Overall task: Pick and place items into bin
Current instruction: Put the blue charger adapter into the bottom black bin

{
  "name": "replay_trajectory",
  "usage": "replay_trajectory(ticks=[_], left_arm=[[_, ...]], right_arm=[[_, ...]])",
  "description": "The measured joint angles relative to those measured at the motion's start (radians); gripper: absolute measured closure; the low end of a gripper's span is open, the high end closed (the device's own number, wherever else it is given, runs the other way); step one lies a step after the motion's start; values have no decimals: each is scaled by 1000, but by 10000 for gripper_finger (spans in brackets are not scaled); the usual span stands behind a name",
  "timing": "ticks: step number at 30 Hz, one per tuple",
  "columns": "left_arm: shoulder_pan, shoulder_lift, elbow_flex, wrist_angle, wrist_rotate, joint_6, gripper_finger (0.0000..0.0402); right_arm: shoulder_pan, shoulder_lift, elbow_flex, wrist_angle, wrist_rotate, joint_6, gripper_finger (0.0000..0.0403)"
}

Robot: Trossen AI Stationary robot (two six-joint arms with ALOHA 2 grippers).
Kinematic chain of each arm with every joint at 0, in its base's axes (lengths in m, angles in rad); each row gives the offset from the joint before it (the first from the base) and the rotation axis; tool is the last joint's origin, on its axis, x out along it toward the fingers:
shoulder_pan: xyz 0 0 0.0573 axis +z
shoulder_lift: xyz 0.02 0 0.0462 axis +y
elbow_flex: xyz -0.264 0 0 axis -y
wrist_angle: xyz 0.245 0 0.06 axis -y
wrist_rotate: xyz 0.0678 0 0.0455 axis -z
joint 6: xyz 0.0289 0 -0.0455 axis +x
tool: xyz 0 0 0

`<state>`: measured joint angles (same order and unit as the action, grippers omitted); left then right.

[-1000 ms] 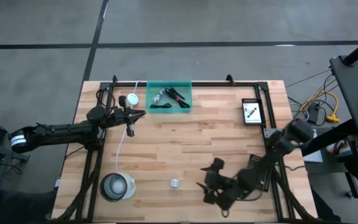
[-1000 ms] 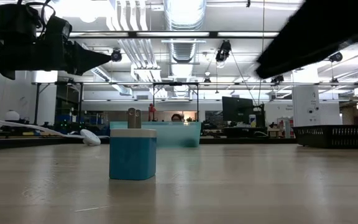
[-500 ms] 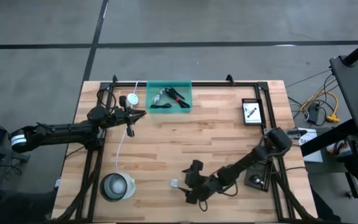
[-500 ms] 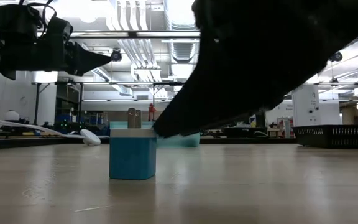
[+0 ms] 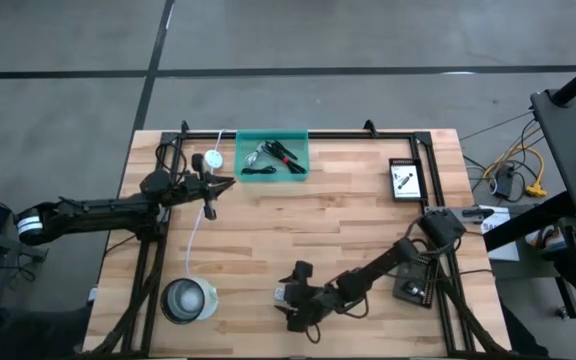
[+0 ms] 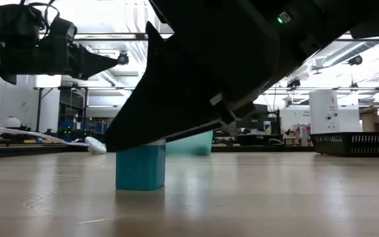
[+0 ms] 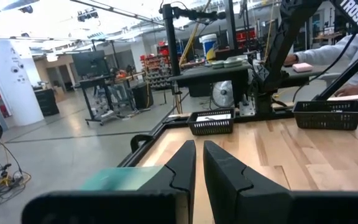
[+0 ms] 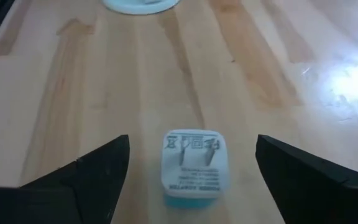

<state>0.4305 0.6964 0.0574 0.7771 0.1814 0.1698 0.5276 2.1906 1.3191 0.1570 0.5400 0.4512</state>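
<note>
A small cube plug adapter (image 8: 193,163), white on top with two metal prongs and teal sides, stands on its base on the table near the front edge. It also shows in the low view (image 6: 140,169) and the high view (image 5: 281,293). My right gripper (image 8: 192,142) is open, low over the table, with one finger on each side of the cube and not touching it; it also shows in the high view (image 5: 287,298). The teal bin (image 5: 272,170) at the far edge holds a black cable with a red tie and other small items. My left gripper (image 5: 214,187) is shut and empty, just left of the bin.
A whitish round container (image 5: 188,300) stands at the front left. A white disc (image 5: 211,160) with a white cord lies left of the bin. A black perforated basket stands at the far right. Dark frame rails run along the table's sides.
My right gripper has gone toward the table's left edge along the near side and has come down to the cube adapter, so that its open fingers now stand on either side of it. The cube has not moved.
</note>
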Motion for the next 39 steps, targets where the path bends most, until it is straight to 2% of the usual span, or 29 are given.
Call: replay_trajectory(ticks=[9, 15, 21, 24, 28, 31, 39], left_arm=[[0, 1, 0, 0, 0, 1, 386], [0, 1, 3, 0, 0, 2, 386], [0, 1, 8, 1, 0, 3, 386], [0, 0, 8, 1, 0, 3, 386], [0, -1, 8, 2, 0, 3, 386], [0, -1, 8, 2, 0, 3, 386], [0, -10, 8, 2, 0, 3, 386]], right_arm=[[-9, 0, -4, -18, -26, 18, 94], [-21, 0, -4, -37, -76, 20, 169], [-21, 0, -3, -44, -77, 7, 260], [-20, -11, -2, -77, -79, -21, 270], [-15, -69, -2, -231, -102, -40, 270], [-3, -155, -2, -434, -115, 23, 270], [70, -430, -3, -1031, -110, 419, 270]])
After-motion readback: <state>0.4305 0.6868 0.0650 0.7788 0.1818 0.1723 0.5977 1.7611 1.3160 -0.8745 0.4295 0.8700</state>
